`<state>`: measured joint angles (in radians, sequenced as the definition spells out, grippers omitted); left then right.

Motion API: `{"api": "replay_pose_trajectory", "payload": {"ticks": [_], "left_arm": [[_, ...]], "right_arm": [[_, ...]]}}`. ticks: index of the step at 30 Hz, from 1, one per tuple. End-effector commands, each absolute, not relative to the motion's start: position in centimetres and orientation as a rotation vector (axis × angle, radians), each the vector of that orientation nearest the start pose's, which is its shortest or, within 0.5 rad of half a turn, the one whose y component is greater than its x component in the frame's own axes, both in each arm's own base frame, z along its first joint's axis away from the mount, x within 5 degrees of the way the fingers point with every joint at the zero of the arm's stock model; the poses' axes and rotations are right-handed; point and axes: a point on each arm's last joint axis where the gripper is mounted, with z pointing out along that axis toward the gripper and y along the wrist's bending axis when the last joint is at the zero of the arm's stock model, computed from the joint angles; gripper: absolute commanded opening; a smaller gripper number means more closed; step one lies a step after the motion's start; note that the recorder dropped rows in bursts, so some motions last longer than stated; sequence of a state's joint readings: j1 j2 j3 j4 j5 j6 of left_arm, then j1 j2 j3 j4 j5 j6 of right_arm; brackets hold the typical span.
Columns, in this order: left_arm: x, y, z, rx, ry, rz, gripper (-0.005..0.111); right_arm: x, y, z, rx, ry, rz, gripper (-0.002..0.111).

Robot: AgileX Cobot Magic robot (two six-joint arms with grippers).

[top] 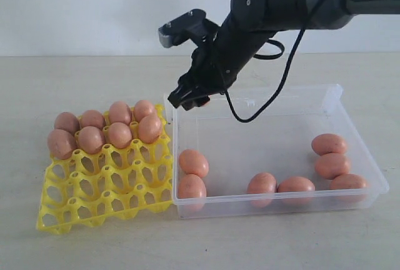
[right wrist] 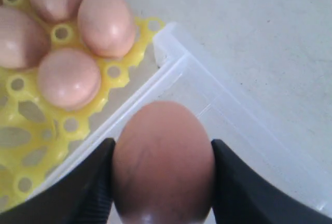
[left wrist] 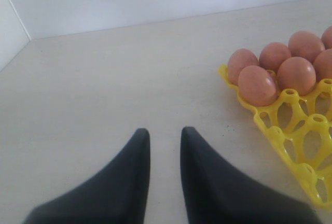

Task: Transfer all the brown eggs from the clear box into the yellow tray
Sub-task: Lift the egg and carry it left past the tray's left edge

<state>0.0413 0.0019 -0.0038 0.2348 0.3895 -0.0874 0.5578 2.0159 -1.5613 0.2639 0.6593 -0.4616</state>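
A brown egg is gripped in the right pincer above the clear box's corner nearest the yellow tray. The left pincer is seen slightly parted, empty.

Sixteen smooth pinkish-brown oval eggs are showing in all. One egg is sitting between the jaws of the right gripper, eight are lying in the single bright yellow lattice plastic egg tray just beside those jaws, and seven are resting in the single clear shallow plastic box, well apart from them. Two black grippers are showing, counting the left gripper.
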Motion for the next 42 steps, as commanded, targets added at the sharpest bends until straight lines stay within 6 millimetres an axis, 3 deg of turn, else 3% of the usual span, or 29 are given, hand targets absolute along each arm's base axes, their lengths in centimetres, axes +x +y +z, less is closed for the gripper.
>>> {"api": "replay_pose_trajectory", "payload": {"ticks": [1,8,10,14,17,23,27,32,37,42], "left_arm": [[5.2,1.0,18.0,0.025,1.86,0.193,0.022],[5.2,1.0,18.0,0.025,1.86,0.193,0.022],[5.2,1.0,18.0,0.025,1.86,0.193,0.022],[5.2,1.0,18.0,0.025,1.86,0.193,0.022],[5.2,1.0,18.0,0.025,1.86,0.193,0.022],[5.2,1.0,18.0,0.025,1.86,0.193,0.022],[5.2,1.0,18.0,0.025,1.86,0.193,0.022],[5.2,1.0,18.0,0.025,1.86,0.193,0.022],[5.2,1.0,18.0,0.025,1.86,0.193,0.022],[5.2,1.0,18.0,0.025,1.86,0.193,0.022]], "right_arm": [[36.4,24.2,22.6,-0.927,2.349,0.344,-0.001],[34.9,22.2,21.8,-0.512,2.175,0.411,-0.001],[34.5,21.9,22.3,-0.369,2.078,0.431,-0.001],[33.7,23.3,24.0,-0.281,1.883,0.464,-0.001],[32.2,25.9,25.6,-0.365,1.69,0.542,-0.001],[28.1,30.3,28.2,-0.602,1.338,0.918,-0.001],[27.1,31.8,28.4,-0.692,1.34,1.106,-0.001],[27.9,33.9,27.8,-0.814,1.356,1.166,-0.001],[29.4,36.4,25.9,-0.859,1.413,1.26,-0.001],[30.4,38.1,21.8,-0.916,1.53,1.314,-0.001]]}}
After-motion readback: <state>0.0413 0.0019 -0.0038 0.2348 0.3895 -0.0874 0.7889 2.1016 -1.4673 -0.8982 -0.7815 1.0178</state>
